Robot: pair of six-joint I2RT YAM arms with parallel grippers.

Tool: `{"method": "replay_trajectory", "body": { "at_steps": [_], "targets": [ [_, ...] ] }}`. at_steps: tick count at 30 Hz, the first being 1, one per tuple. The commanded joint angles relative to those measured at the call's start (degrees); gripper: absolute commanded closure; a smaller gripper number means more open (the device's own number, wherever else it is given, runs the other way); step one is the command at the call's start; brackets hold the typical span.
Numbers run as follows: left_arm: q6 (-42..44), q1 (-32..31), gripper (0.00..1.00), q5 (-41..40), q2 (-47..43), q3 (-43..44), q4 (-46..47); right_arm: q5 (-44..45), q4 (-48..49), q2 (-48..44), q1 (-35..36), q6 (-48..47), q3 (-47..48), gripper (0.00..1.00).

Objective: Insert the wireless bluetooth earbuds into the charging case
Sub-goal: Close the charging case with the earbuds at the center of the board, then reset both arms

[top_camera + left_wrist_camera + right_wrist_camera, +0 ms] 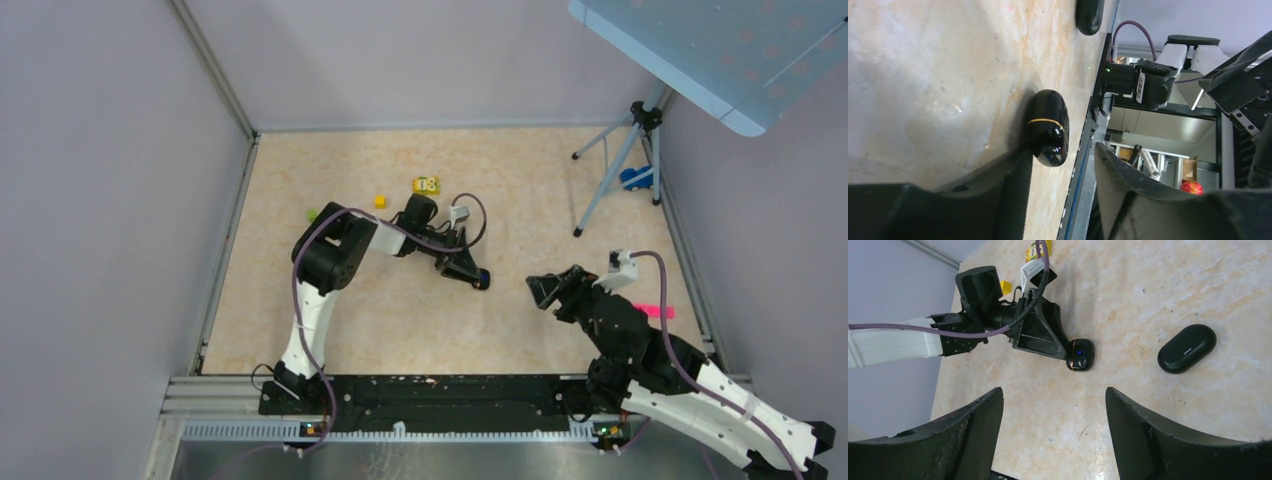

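The left pincer (1060,150) sat spread, charging case (1048,125) between its tips, likely to grip it; right pincer (1053,392) hovered spread

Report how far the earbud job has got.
Done: nothing visible; no earbud shows, and the charging case looks shut along its gold seam. In hand: the left gripper is open with the case at its fingertips, unclamped; the right gripper hangs open and empty. Remaining: opening the case and seating both earbuds. A black oval piece lies apart from it; I cannot tell what it is.
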Motion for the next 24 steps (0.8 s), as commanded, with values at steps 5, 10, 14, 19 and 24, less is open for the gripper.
{"method": "replay_trajectory", "body": {
  "at_steps": [5,10,14,19,24],
  "targets": [
    [7.9,-0.3,0.28,-9.1,-7.2,0.0,-8.4,-2.1,2.3,8.8,0.4,-3.1,2.7,0.26],
    [13.7,-0.5,0.16,-15.6,-15.6,-1.2,-17.7,-0.8,-1.2,21.7,0.5,-3.4,7.6,0.19],
    [17.8,-0.3,0.14,-23.1,-24.1,-4.6,-24.6,2.7,-5.4,32.4,0.4,-2.1,13.5,0.13],
    [20.2,0.6,0.14,-34.2,-39.2,-10.2,-31.1,4.0,-3.8,40.3,0.4,-4.7,16.6,0.11],
    [22.8,0.7,0.13,-51.1,-55.8,-13.3,-39.9,2.7,0.9,43.9,0.4,-7.8,16.3,0.11]
  ]
}}
